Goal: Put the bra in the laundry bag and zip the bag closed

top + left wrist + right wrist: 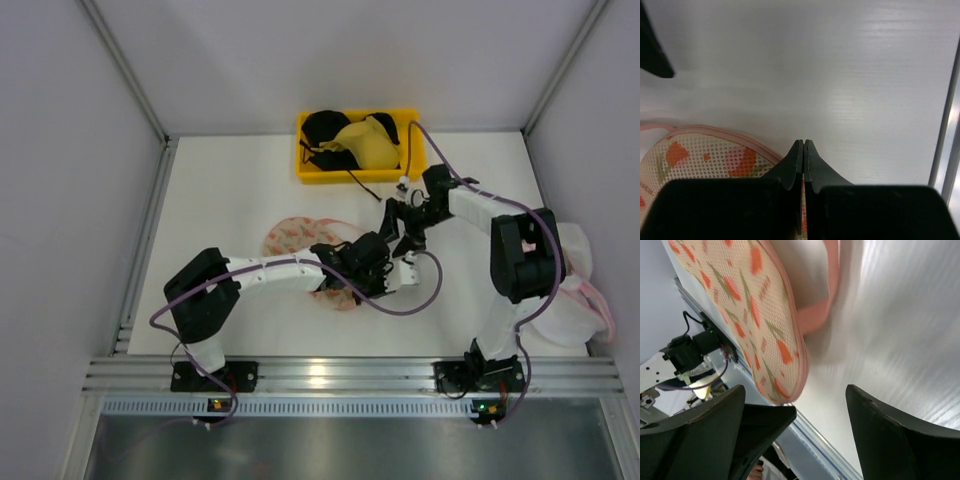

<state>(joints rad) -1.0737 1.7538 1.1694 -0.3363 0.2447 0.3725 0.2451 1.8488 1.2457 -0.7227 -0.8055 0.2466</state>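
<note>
Left wrist: left gripper (803,143) clamped on laundry bag (705,157).

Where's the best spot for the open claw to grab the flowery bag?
Probably the pink trimmed rim of the bag, from the right gripper's side, one finger over and one under. The mesh lies flat; only that raised, thin edge fits between fingers.

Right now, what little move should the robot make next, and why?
Probably ease the open right gripper onto the pink zip trim of the laundry bag just ahead of it. The left gripper is shut, seemingly pinching the bag's edge, so the bag looks anchored. No red bra shows outside the bag; whether it is inside, I cannot tell.
</note>
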